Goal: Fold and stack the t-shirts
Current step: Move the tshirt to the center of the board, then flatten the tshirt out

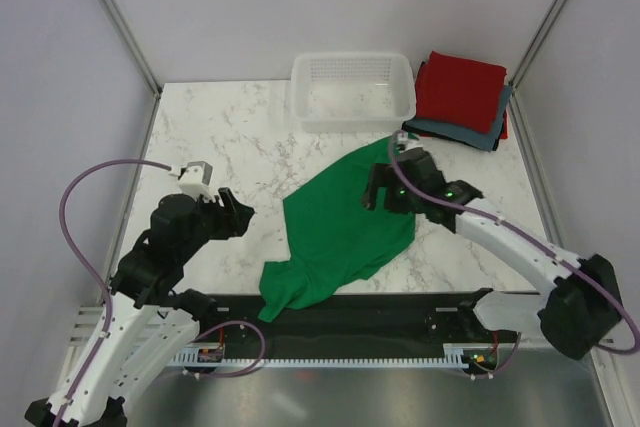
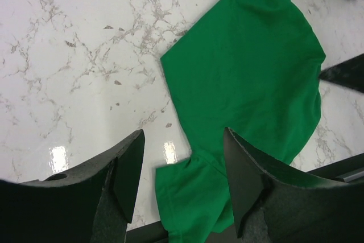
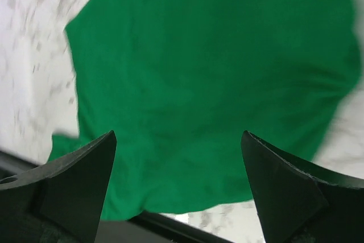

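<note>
A bright green t-shirt (image 1: 338,227) lies rumpled and unfolded on the marble table (image 1: 215,132), one sleeve trailing onto the dark strip at the near edge. A red t-shirt (image 1: 460,85), folded square, rests on a grey-blue folded one (image 1: 452,131) at the back right. My left gripper (image 1: 238,213) hovers open just left of the green shirt; in the left wrist view its fingers (image 2: 128,166) frame the sleeve (image 2: 196,197) below. My right gripper (image 1: 380,187) hangs wide open over the shirt's upper right part, with only green cloth (image 3: 205,72) beneath and nothing between its fingers (image 3: 85,174).
A white mesh basket (image 1: 352,107) stands at the back centre, beside the folded pile. A black strip (image 1: 400,312) and a cable rail run along the table's near edge. Grey walls close in the left, back and right sides.
</note>
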Motion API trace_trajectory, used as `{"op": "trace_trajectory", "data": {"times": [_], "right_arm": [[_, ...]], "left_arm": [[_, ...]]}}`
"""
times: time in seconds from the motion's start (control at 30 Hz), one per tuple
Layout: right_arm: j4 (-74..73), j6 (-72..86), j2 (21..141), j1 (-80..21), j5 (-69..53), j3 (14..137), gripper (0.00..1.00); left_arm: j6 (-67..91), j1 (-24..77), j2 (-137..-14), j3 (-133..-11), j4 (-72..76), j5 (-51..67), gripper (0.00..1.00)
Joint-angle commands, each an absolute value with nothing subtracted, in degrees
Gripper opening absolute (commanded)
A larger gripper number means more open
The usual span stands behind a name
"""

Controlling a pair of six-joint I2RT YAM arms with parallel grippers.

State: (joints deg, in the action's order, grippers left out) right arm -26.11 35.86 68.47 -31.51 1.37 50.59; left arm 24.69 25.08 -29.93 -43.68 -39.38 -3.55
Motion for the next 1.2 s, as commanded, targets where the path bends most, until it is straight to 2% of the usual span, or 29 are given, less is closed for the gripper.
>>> {"op": "trace_trajectory", "data": {"times": [0.0,0.07,0.27,0.43,0.53,0.77,0.93,0.97,1.03,1.07,1.1,1.17], "right_arm": [[-22.06,36.74,77.14,-41.64,2.19,56.50,0.98],[-22.06,36.39,85.66,-44.73,2.55,62.56,0.98],[-25.83,34.28,105.45,-45.70,4.12,82.41,0.98],[-36.55,30.86,120.90,-45.97,10.62,103.31,0.98],[-42.09,29.36,128.20,-46.05,14.14,111.67,0.98],[-44.74,29.36,134.03,-46.58,17.23,113.55,0.98],[-44.74,28.83,137.02,-46.84,17.31,114.34,0.91],[-44.74,28.74,137.37,-46.93,17.31,114.43,0.88],[-44.65,28.65,138.33,-47.02,16.27,114.70,0.66],[-44.65,28.74,138.69,-47.11,15.82,114.78,0.52],[-44.47,28.65,138.87,-47.11,15.47,114.79,0.29],[-44.38,28.57,139.04,-47.37,14.60,114.96,0.10]], "left_arm": [[24.34,24.61,-29.27,-44.21,-39.20,-5.62,0.65],[24.52,24.61,-28.57,-44.21,-39.37,-6.24,0.65],[24.78,24.70,-27.51,-44.21,-39.73,-7.03,0.65],[24.70,24.70,-27.51,-44.38,-39.90,-7.03,0.64],[24.70,24.70,-27.16,-44.30,-39.90,-7.21,0.64],[24.61,24.70,-26.63,-44.47,-39.81,-6.94,0.64],[24.52,24.70,-26.54,-44.47,-39.73,-6.59,0.64],[24.52,24.70,-26.46,-44.47,-39.73,-6.50,0.64],[24.43,24.61,-26.46,-44.38,-39.73,-6.33,0.65],[24.43,24.70,-26.37,-44.47,-39.73,-6.24,0.64],[24.43,24.70,-26.45,-44.47,-39.73,-6.33,0.64],[24.35,24.70,-26.37,-44.47,-39.73,-6.24,0.65]]}}
